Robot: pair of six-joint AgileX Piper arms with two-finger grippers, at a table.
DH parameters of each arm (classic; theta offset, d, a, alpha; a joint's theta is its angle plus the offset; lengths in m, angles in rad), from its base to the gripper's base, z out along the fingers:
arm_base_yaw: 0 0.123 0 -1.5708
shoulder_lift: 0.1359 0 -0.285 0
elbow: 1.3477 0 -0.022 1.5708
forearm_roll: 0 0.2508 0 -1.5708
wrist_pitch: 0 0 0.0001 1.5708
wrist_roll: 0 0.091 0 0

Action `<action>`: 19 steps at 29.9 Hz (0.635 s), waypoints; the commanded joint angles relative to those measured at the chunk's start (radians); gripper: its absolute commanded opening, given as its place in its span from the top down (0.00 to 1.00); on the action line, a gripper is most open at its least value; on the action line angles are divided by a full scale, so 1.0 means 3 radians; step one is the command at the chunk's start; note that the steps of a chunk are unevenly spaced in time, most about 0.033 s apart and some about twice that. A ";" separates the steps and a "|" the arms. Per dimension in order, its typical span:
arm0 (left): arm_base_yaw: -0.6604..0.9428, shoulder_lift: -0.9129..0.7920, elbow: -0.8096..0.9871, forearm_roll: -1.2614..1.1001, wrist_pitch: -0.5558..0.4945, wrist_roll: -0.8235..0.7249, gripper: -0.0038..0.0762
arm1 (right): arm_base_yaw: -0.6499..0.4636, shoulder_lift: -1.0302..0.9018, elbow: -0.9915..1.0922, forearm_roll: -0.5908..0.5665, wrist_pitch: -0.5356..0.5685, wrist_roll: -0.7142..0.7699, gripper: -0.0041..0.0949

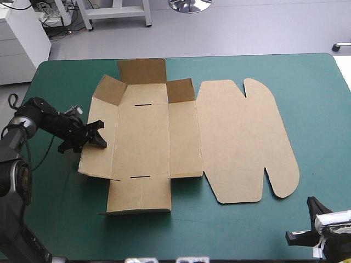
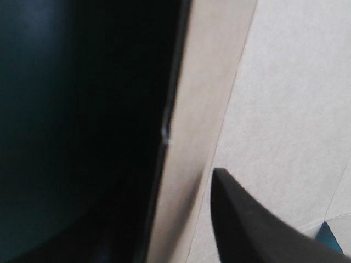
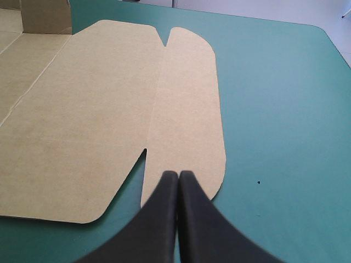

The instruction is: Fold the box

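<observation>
From where I stand I count 1 table (image 1: 315, 115) with a teal-green cover. On it lies 1 brown box (image 1: 142, 139), a single cut sheet. The sheet has 2 thin slots (image 1: 142, 103), 3 raised flaps (image 1: 142, 71) at its far end, and 1 flat lid (image 1: 241, 137) with 2 notches (image 1: 245, 93). There are 2 grippers: 1 left gripper (image 1: 102, 133) and 1 right gripper (image 3: 178, 174).

The box (image 1: 164, 137) is a cut sheet of brown board lying mostly flat mid-tabletop (image 1: 307, 98). Its far wall (image 1: 141, 70) and the two far corner flaps (image 1: 109, 90) stand raised. The round-tabbed lid (image 1: 247, 137) lies flat on the right, and the near flap (image 1: 140, 194) lies flat.
</observation>
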 commanded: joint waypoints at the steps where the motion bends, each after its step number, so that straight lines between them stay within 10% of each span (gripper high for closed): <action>1: -0.0009 -0.0296 -0.0187 -0.0092 0.0316 -0.0006 0.78 | -0.0018 -0.0095 -0.0074 -0.0001 -0.0250 -0.0005 0.98; 5: -0.0009 -0.0328 -0.0200 -0.0052 0.0316 0.0031 0.96 | -0.0018 -0.0095 -0.0074 -0.0001 -0.0250 -0.0005 0.98; 19: -0.0185 -0.0366 -0.0273 0.0412 0.0321 0.0170 0.96 | -0.0018 -0.0095 -0.0074 0.0080 -0.0266 0.0051 0.98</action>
